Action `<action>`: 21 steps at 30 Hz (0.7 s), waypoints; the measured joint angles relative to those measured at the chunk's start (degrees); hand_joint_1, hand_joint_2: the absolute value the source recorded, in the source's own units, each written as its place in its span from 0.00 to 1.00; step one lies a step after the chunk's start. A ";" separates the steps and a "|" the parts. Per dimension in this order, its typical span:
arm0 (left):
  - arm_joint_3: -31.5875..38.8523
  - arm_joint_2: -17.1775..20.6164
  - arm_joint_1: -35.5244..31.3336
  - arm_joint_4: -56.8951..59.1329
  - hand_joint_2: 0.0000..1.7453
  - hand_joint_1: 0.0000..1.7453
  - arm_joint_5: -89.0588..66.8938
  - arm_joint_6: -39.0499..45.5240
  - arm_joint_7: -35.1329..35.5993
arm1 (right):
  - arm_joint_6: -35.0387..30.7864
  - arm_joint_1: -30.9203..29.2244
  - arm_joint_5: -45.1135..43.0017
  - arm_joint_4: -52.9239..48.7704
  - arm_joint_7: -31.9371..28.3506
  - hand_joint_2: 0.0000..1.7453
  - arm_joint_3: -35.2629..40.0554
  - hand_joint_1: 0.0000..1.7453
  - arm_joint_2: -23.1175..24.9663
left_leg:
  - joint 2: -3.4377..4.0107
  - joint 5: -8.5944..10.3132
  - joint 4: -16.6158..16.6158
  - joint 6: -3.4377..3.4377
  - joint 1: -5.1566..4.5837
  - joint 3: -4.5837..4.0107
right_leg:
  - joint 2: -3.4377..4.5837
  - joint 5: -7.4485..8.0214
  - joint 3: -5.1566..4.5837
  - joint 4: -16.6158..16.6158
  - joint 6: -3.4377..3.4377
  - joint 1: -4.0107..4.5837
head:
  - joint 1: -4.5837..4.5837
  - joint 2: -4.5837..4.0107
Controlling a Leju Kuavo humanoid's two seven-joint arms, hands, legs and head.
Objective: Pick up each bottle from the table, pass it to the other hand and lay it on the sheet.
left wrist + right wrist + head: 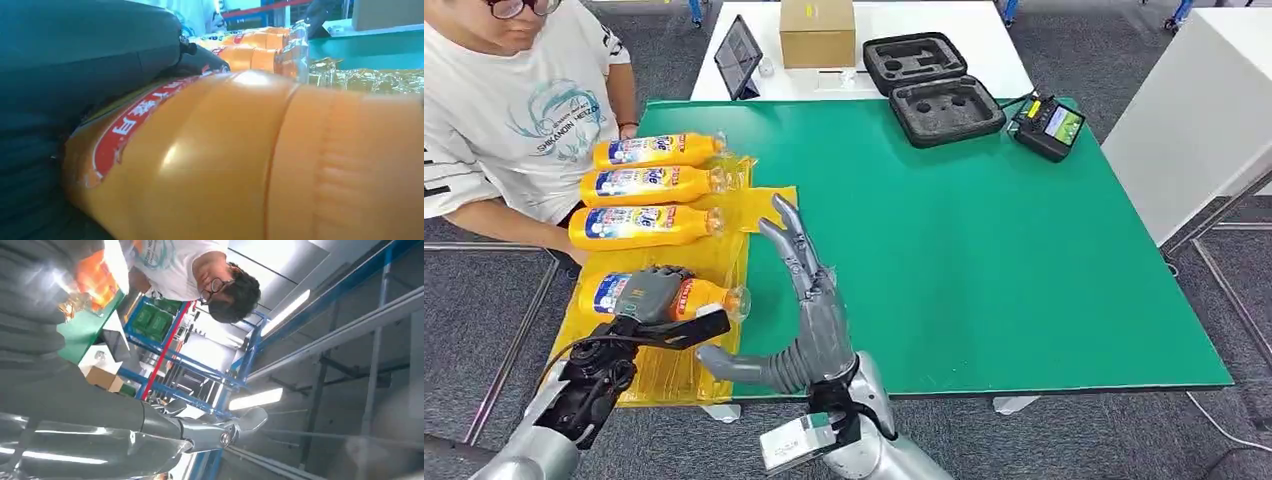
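My left hand (652, 293) gripped the fourth bottle (707, 297) low over the yellow sheet (724, 262), just nearer me than three laid bottles (646, 186), presumably to set it alongside them. My right hand (809, 290) hung beside it, empty, fingers spread.

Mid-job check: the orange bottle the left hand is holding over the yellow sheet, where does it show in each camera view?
Head view: the held bottle lies lower left, under the left hand, over the yellow sheet.
Left wrist view: the same bottle fills most of the frame.
Right wrist view: I cannot pick it out; only an orange blur.
Shared landmark: the green table.
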 measured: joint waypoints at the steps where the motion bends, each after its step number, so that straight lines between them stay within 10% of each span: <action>1: 0.02 0.00 -0.05 0.09 1.00 1.00 0.00 0.00 -0.07 | 0.00 -0.06 -0.09 0.13 0.00 1.00 0.11 0.00 -0.02 | 0.00 0.00 0.00 0.00 0.00 0.01 | 0.00 0.00 0.01 0.00 0.00 0.00 | 0.00 0.00; 3: 0.02 0.02 -0.11 0.13 1.00 0.86 0.02 -0.07 -0.09 | 0.00 -0.20 -0.09 0.42 0.00 1.00 0.42 0.00 0.00 | 0.00 0.00 0.00 -0.01 0.00 0.03 | 0.00 0.00 0.02 0.00 0.00 0.00 | 0.00 0.00; 4: 0.02 0.02 -0.13 0.18 1.00 0.12 0.02 -0.07 -0.11 | 0.00 -0.23 -0.11 0.59 0.00 1.00 0.48 0.00 0.00 | 0.00 0.01 0.00 -0.01 0.00 0.03 | 0.00 0.00 0.03 0.00 0.00 0.00 | 0.00 0.00; 5: 0.02 0.02 -0.15 0.22 1.00 0.00 0.02 -0.09 -0.11 | 0.00 -0.23 -0.11 0.72 0.00 1.00 0.50 0.00 0.00 | 0.00 0.01 0.00 -0.01 0.00 0.03 | 0.00 0.00 0.04 0.00 0.00 0.00 | 0.00 0.00; 7: 0.04 0.04 -0.23 0.24 1.00 0.00 0.81 -0.92 -0.70 | 0.02 -0.27 -0.35 1.01 0.00 1.00 0.61 0.00 -0.02 | 0.00 0.01 0.00 -0.01 0.00 0.04 | 0.00 0.00 0.06 0.00 0.00 0.00 | 0.00 0.00; 8: 0.15 0.09 -0.26 0.26 0.00 0.00 1.82 -1.86 -1.32 | 0.02 -0.30 -0.42 1.14 0.00 1.00 0.68 0.00 0.00 | 0.00 0.01 0.00 -0.01 0.00 0.05 | 0.00 0.00 0.07 0.00 0.00 0.00 | 0.00 0.00; 21: 2.88 1.05 -2.19 1.14 0.00 0.00 21.66 -25.82 -7.52 | 1.53 -1.83 0.46 6.28 0.00 1.00 1.29 0.00 0.37 | -0.15 -0.01 -0.03 0.00 -0.02 0.52 | -0.11 -0.08 0.64 -0.01 0.02 -0.01 | -0.02 0.00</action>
